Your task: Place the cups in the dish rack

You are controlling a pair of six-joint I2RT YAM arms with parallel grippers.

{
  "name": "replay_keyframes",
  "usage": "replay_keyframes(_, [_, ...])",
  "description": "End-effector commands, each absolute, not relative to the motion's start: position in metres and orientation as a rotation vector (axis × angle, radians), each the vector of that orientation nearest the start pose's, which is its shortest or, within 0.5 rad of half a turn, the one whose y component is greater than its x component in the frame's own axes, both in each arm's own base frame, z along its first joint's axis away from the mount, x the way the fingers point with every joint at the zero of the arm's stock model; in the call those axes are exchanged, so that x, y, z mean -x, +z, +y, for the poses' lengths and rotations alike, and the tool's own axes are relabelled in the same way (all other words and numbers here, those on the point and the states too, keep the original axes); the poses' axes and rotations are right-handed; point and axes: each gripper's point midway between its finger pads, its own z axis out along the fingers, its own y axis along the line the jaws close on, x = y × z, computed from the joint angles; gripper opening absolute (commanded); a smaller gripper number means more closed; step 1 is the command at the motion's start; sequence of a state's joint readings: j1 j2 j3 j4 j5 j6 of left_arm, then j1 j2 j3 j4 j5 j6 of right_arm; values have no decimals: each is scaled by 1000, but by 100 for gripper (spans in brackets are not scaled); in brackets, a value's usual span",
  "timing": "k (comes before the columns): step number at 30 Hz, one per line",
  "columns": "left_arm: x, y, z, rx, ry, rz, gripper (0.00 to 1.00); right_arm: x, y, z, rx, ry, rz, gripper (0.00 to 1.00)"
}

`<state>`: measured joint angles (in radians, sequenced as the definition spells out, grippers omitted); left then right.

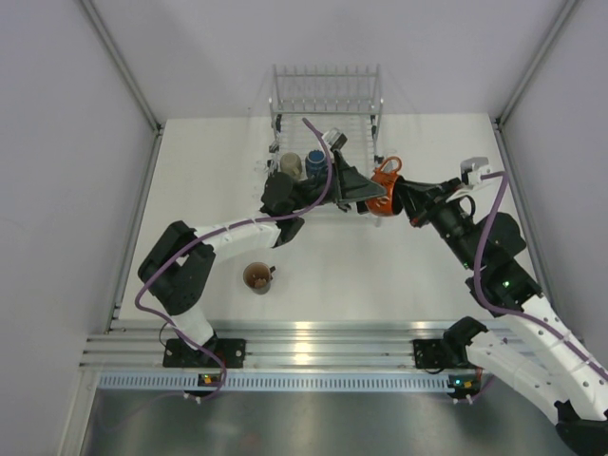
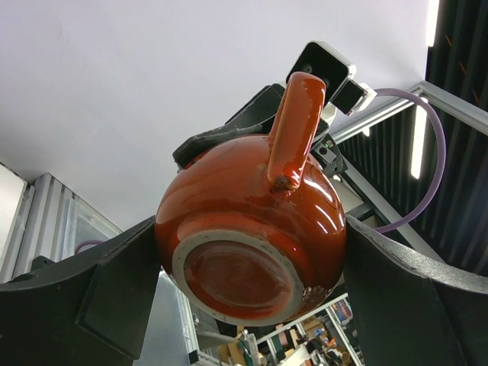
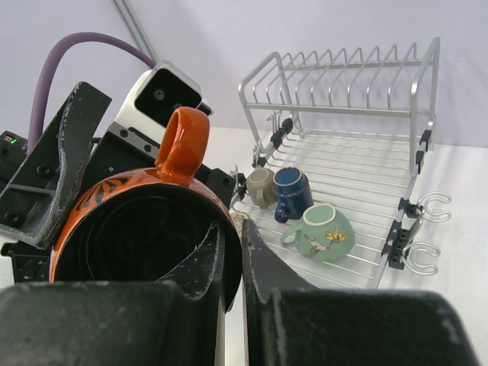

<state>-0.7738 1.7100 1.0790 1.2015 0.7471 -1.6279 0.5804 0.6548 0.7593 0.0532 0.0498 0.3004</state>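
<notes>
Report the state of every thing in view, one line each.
Orange-brown glazed ceramic mug: lifted, held by its rim.
Right gripper: shut on that rim.
Left gripper: closed on that mug's body.
Silver wire dish rack: holds three mugs.
Mint-green ceramic mug: on its side in rack.
Dark blue ceramic mug: in rack.
Beige ceramic mug: in rack.
Tan ceramic mug: upright on white table.

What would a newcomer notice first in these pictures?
The orange mug is pinched by its rim in the right gripper at the dish rack's near right corner, with the left gripper's fingers holding its body on either side. In the rack sit a beige mug, a dark blue mug and a mint-green mug. A brown mug stands on the table.
</notes>
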Motion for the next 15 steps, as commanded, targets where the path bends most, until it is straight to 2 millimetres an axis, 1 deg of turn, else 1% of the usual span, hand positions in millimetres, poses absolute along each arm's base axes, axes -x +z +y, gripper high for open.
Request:
replay_keyframes(1, [-112,409,-400,-843,-2483,1326,0,-276,359,144,19,579,1422,3])
replay_keyframes(2, [-116,410,-399,-841,-2475,1317,0,-275,360,143,17,580,1417,5])
replay_keyframes(3, [-119,409,-400,-835,-2469,1318,0,-275,359,142,13,575,1420,10])
replay_keyframes(5, [-127,408,-401,-821,-2455,1318,0,-273,360,139,5,571,1414,15])
replay_keyframes(6, [-131,408,-401,-813,-2449,1319,0,-273,359,138,-1,567,1414,20])
replay_keyframes(9, [-147,403,-401,-775,-2424,1332,0,-270,360,135,-7,564,1406,26])
replay_keyframes(14, [-177,396,-396,-707,-2384,1347,0,-268,355,132,-13,560,1413,29])
replay_keyframes(15, [-180,396,-396,-702,-2379,1347,0,-267,352,132,-14,559,1417,29])
